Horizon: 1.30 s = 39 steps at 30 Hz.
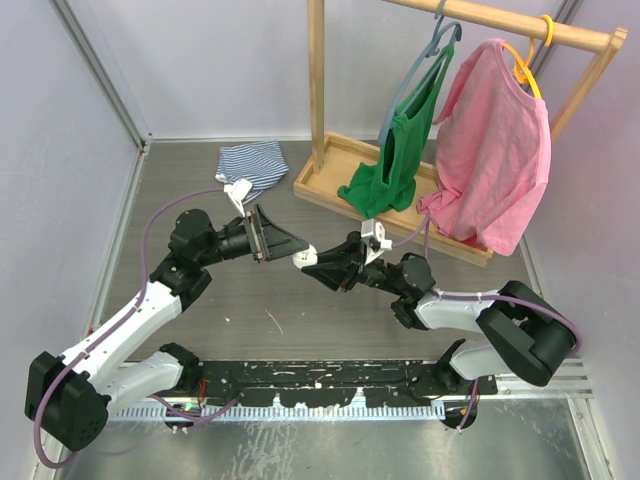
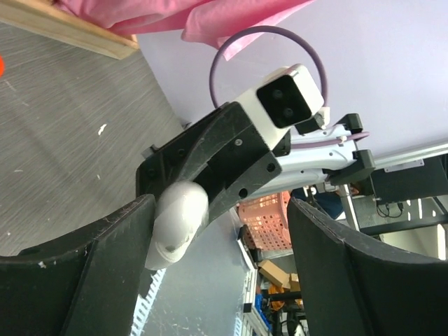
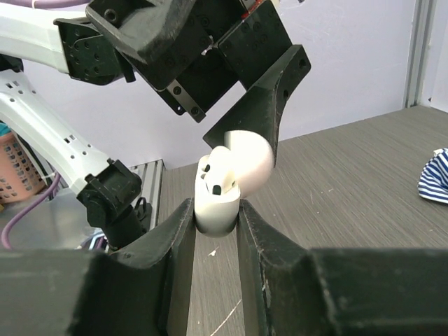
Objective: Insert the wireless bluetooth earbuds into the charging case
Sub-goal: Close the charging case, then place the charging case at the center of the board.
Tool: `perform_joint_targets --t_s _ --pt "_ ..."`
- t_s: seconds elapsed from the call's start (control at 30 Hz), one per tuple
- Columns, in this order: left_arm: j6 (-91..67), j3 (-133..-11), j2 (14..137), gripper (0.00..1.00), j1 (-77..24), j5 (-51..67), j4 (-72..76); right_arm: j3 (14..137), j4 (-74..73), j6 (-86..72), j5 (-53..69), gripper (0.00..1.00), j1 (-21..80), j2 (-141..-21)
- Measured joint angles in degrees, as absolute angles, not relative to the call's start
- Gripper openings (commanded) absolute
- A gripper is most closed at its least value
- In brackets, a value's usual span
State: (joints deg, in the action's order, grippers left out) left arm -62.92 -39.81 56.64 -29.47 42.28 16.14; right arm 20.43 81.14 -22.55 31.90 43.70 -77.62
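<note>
Black fingers of the right hand are clamping the white charging case by its lower body, holding it over the tabletop. Its lid is standing open, and pale rounded earbuds are showing inside the case, though how many I cannot tell. Spread wide, the left hand is straddling the case from the left, with one finger touching the lid. Far right, a pink shirt is hanging on a wooden rack.
</note>
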Motion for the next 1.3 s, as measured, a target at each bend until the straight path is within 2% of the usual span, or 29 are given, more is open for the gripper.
perform_joint_targets --t_s 0.27,0.37,0.53,0.73,0.93,1.1,1.3 --pt "-64.82 -39.79 55.94 0.76 -29.45 44.23 21.15 20.34 81.45 -24.01 32.93 0.01 43.4 -77.73" --pt "-64.31 -39.79 54.59 0.8 -29.45 44.34 20.88 20.14 81.3 -24.18 33.04 0.01 43.11 -78.0" --pt "-57.08 -41.41 50.61 0.87 -29.45 41.3 10.26 19.99 78.87 -24.25 32.99 0.01 41.82 -77.84" --pt "-43.38 -49.3 45.65 1.0 -29.45 26.35 -15.09 19.94 67.05 -24.03 30.96 0.01 39.83 -73.49" --pt "-32.93 -58.48 43.77 0.98 -29.45 8.84 -34.83 20.01 53.52 -23.79 27.4 0.01 37.12 -69.3" --pt "-25.74 -62.19 43.16 0.98 -29.45 -4.64 -44.21 20.1 43.05 -24.01 22.55 0.04 34.96 -69.28" --pt "-20.32 -56.29 40.25 0.98 -29.45 -20.38 -45.36 20.03 36.45 -28.23 14.74 0.03 33.1 -72.42"
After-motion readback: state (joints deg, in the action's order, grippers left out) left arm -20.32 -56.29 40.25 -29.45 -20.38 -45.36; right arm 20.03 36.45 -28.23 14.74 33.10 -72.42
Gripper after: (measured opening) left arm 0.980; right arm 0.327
